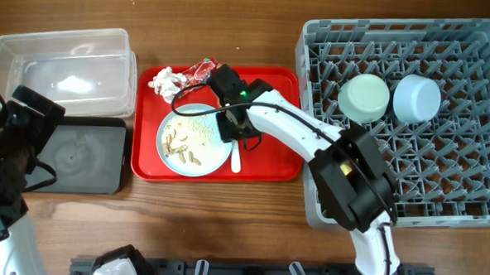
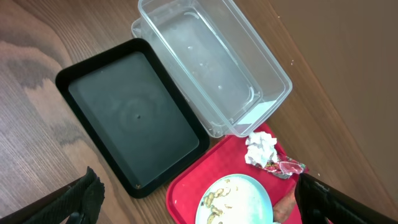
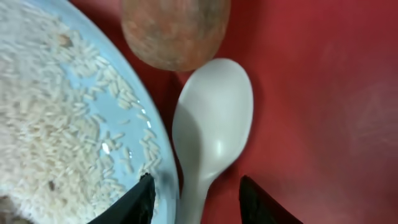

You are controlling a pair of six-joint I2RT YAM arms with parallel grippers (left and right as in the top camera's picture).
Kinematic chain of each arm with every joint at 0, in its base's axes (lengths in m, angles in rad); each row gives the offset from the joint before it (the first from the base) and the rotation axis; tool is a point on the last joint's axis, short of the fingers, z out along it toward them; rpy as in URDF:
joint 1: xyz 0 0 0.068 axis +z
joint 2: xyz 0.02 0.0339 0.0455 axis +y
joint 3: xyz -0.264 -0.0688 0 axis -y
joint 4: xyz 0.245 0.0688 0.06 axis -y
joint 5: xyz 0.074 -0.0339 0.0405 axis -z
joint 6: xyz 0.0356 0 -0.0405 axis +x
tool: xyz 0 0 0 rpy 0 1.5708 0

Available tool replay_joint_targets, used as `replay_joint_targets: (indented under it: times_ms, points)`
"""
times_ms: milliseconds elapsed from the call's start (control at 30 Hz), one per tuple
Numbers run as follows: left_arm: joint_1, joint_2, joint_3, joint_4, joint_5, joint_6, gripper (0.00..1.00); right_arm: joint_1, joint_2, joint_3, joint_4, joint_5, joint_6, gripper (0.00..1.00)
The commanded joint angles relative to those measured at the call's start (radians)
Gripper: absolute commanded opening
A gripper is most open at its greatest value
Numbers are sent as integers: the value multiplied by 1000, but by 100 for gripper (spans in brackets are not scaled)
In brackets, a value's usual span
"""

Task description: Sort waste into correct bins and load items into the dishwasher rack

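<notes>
The pale-blue plate (image 1: 193, 139) with beige food scraps lies on the red tray. The white spoon (image 3: 211, 127) lies beside its right rim, and the orange-brown sausage piece (image 3: 175, 30) is just beyond the spoon's bowl. My right gripper (image 3: 196, 193) is open, its fingers on either side of the spoon's neck, low over the tray. The white tissue (image 1: 166, 84) and the red foil wrapper (image 1: 200, 70) lie at the tray's far edge. Two bowls (image 1: 363, 97) (image 1: 416, 98) sit upturned in the grey rack (image 1: 459, 163). My left gripper (image 2: 199, 208) is open, high over the black tray (image 2: 134, 112) and the clear tub (image 2: 214, 62).
The red tray (image 1: 269, 159) lies between the bins on the left and the rack on the right. The clear tub (image 1: 62, 67) holds a little white residue. The black tray (image 1: 83, 155) is in front of it. The yellow cup is not in view.
</notes>
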Motion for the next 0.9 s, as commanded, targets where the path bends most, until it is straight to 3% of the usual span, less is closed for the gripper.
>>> replay_joint_targets:
  times_ms: [0, 133, 367, 600, 867]
  points:
    - [6, 1, 3, 3, -18, -10, 100, -24, -69, 9, -10, 28, -28, 44]
    - [6, 1, 3, 2, -18, -10, 100, -53, -69, 8, -17, -10, -109, 37]
    - [6, 1, 3, 3, -18, -10, 100, -59, -66, -24, -24, 21, -56, 29]
    - [6, 1, 3, 3, -18, -10, 100, -5, -42, -48, 23, -63, -57, 31]
    - [6, 1, 3, 3, -18, -10, 100, 25, -46, -48, 48, 6, -33, 34]
